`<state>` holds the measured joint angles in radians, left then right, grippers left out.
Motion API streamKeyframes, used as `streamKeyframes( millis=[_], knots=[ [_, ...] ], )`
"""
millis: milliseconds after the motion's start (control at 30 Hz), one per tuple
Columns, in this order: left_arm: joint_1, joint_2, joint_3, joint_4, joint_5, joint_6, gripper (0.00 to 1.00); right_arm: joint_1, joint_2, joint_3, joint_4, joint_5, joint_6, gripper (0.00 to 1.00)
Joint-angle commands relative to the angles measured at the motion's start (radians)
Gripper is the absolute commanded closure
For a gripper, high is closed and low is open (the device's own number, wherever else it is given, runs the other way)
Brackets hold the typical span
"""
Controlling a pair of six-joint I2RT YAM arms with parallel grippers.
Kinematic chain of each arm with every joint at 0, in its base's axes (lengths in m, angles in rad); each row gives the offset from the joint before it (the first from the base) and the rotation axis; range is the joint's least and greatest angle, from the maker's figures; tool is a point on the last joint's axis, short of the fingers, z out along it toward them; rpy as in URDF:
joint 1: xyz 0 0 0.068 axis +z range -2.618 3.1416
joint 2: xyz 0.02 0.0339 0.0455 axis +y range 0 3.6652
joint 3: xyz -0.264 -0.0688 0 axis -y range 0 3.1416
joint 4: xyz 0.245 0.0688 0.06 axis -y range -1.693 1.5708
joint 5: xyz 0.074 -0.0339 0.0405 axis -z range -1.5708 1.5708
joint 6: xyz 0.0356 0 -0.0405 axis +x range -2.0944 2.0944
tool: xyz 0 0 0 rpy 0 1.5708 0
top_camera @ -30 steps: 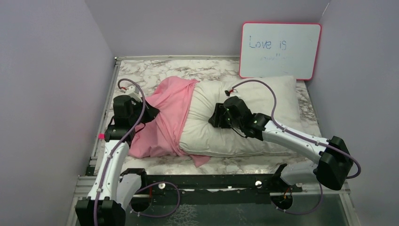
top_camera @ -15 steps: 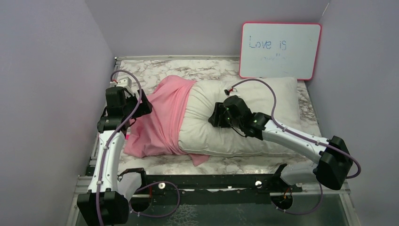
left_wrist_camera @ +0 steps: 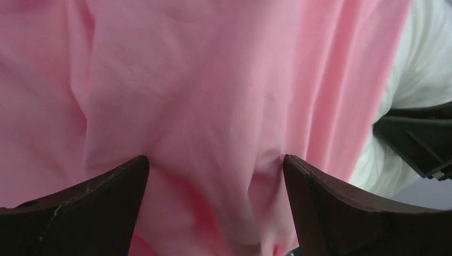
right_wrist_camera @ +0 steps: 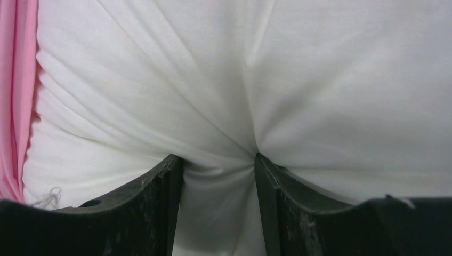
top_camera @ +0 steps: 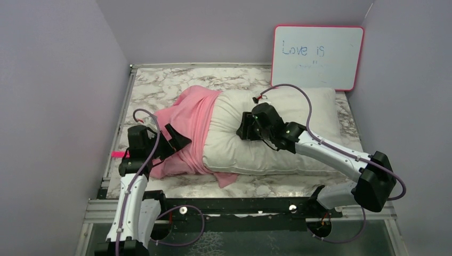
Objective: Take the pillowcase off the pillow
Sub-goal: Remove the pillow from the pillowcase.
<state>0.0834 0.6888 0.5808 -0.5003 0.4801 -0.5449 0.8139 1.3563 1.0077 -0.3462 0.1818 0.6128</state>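
The pink pillowcase point(top_camera: 186, 133) covers only the left end of the white pillow point(top_camera: 229, 149), bunched in folds. My left gripper point(top_camera: 178, 140) sits over its near left part. In the left wrist view the jaws of my left gripper point(left_wrist_camera: 216, 165) stand wide apart, with loose pillowcase point(left_wrist_camera: 202, 80) fabric between them and a strip of pillow point(left_wrist_camera: 421, 69) at the right. My right gripper point(top_camera: 244, 128) presses into the pillow's middle. The right wrist view shows my right gripper point(right_wrist_camera: 218, 160) pinching a fold of pillow point(right_wrist_camera: 320, 80), creases radiating from it, and the pillowcase point(right_wrist_camera: 16, 80) edge at far left.
A pink-framed whiteboard point(top_camera: 317, 56) leans against the back wall behind the pillow's right end. The marble tabletop point(top_camera: 170, 80) shows behind and in front of the bedding. Lilac walls close in on both sides, the left one near my left arm.
My left gripper has opened, let go of the pillowcase and swung back toward the near edge, onto its lower folds. The right gripper has kept its pinch, shifting slightly.
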Motion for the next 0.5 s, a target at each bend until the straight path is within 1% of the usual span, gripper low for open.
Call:
streamKeyframes(
  millis=[0, 33, 67, 133, 200, 233, 267, 300, 333, 400, 467],
  knots=[
    [0.0, -0.008, -0.139, 0.154, 0.257, -0.173, 0.01, -0.031, 0.048, -0.006, -0.15, 0.042, -0.05, 0.44],
    [0.001, -0.027, -0.15, 0.177, 0.267, -0.189, 0.02, -0.031, 0.048, -0.006, -0.15, 0.042, -0.05, 0.44],
    [0.001, -0.046, -0.16, 0.199, 0.275, -0.209, 0.08, -0.032, 0.048, -0.01, -0.146, 0.041, -0.05, 0.44],
    [0.001, -0.065, -0.173, 0.232, 0.298, -0.237, 0.27, -0.034, 0.045, -0.021, -0.134, 0.037, -0.05, 0.44],
    [0.001, -0.067, -0.188, 0.262, 0.326, -0.266, 0.59, -0.04, 0.049, -0.021, -0.132, 0.037, -0.053, 0.43],
    [0.001, -0.068, -0.192, 0.266, 0.328, -0.272, 0.77, -0.046, 0.049, -0.02, -0.133, 0.041, -0.059, 0.44],
    [0.001, -0.071, -0.193, 0.265, 0.323, -0.275, 0.91, -0.055, 0.049, -0.018, -0.134, 0.044, -0.062, 0.44],
    [0.001, -0.076, -0.185, 0.252, 0.306, -0.269, 1.0, -0.071, 0.049, -0.015, -0.135, 0.042, -0.066, 0.43],
    [0.0, -0.082, -0.168, 0.216, 0.268, -0.245, 1.0, -0.092, 0.045, -0.013, -0.137, 0.028, -0.068, 0.44],
    [0.0, -0.1, -0.12, 0.13, 0.165, -0.21, 1.0, -0.166, 0.021, -0.02, -0.112, -0.066, -0.071, 0.45],
    [0.001, -0.12, -0.052, 0.038, 0.021, -0.169, 1.0, -0.229, -0.011, -0.041, -0.072, -0.147, -0.071, 0.45]
  ],
)
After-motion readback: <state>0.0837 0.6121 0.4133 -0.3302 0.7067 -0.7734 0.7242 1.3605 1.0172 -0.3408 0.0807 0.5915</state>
